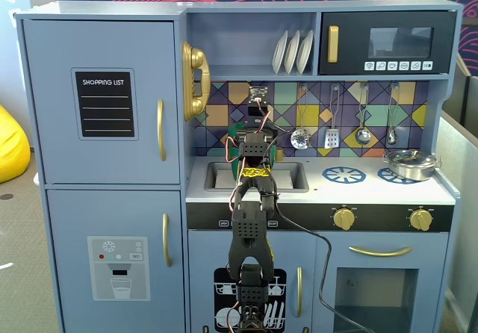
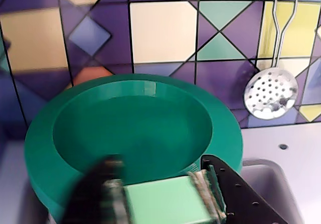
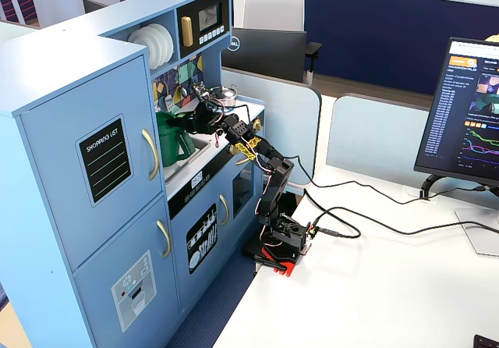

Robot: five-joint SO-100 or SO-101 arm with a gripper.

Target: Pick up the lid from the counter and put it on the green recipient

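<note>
In the wrist view my gripper (image 2: 163,184) is shut on the light green blocky knob (image 2: 165,206) of the lid (image 2: 135,128). The lid is a dark green round disc with a raised rim and fills the middle of that view. It hangs at the back left of the sink (image 2: 273,184), in front of the tiled wall. The green recipient (image 3: 171,139) stands at the sink's back left in a fixed view, with my gripper (image 3: 200,118) at its top. In a fixed view (image 1: 233,134) the arm hides most of it. I cannot tell whether the lid rests on it.
A shiny silver pot (image 1: 409,163) sits on the right burner of the white counter (image 1: 448,191). Metal utensils (image 1: 332,135) hang on the wall, a slotted spoon (image 2: 271,93) close to the lid's right. A blue burner ring (image 1: 343,174) lies right of the sink (image 1: 287,178).
</note>
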